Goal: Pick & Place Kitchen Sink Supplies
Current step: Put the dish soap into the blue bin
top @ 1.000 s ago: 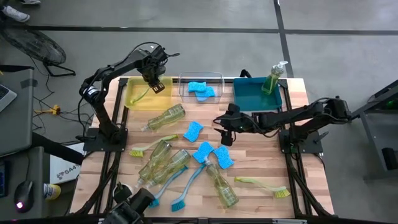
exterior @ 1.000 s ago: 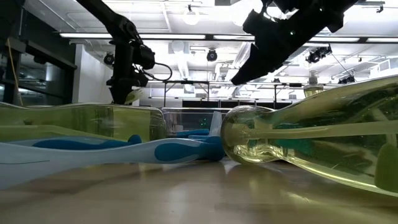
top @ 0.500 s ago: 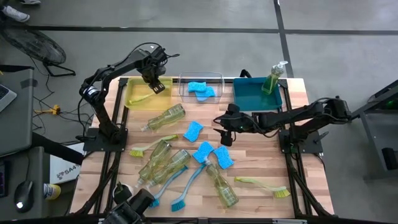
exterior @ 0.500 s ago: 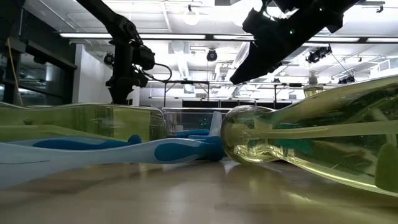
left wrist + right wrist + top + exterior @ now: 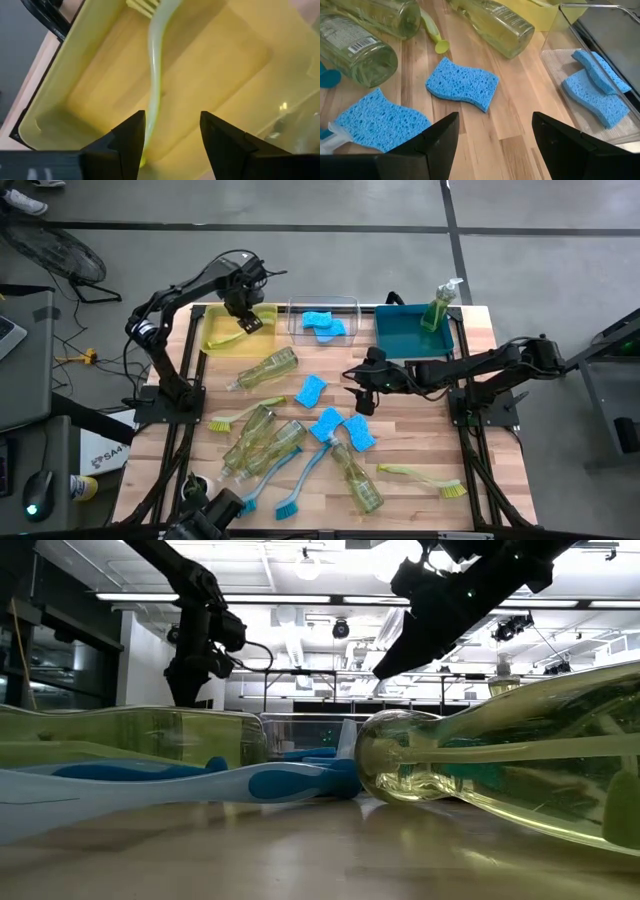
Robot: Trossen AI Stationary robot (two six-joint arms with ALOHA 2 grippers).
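**Brush lies in the yellow bin**

We see the left pincer point(image 5: 245, 314) partly open above the yellow bin point(image 5: 212, 337), where a yellow-green brush point(image 5: 154, 75) lies lengthwise, bristles at the far end. The right pincer point(image 5: 361, 394), also partly open, hangs over bare table beside the blue sponges.

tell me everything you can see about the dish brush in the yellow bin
The yellow-green dish brush looks like glossy plastic, with a long, gently curved handle and a bristled head at the far end. It lies slanted on the floor of the yellow bin. The left pincer is open above its handle end, not gripping it.
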